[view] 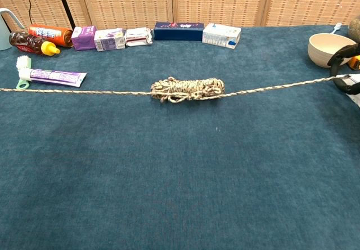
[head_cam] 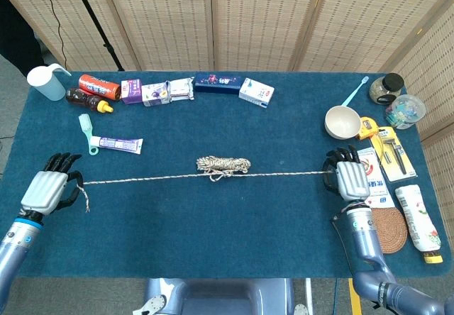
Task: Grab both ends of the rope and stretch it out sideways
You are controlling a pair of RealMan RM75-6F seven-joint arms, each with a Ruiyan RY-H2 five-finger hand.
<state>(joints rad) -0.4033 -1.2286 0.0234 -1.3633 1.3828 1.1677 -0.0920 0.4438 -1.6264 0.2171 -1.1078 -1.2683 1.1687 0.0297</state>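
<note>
A speckled rope lies across the blue table, with a small coiled bundle (head_cam: 223, 164) (view: 187, 89) still in its middle. Its two strands run out straight to either side. My left hand (head_cam: 48, 191) grips the left end near the table's left edge, and a short tail (head_cam: 84, 199) hangs past the fingers. My right hand (head_cam: 347, 179) grips the right end beside the white packet. In the chest view only the dark fingertips (view: 342, 52) of the right hand show at the right edge; the left hand is out of frame there.
A toothpaste tube (head_cam: 115, 143) and green toothbrush (head_cam: 87, 132) lie behind the left strand. Bottles and small boxes (head_cam: 157, 92) line the far edge. A bowl (head_cam: 342, 122), white packet (head_cam: 367, 177), cork coaster (head_cam: 381, 227) and tools crowd the right side.
</note>
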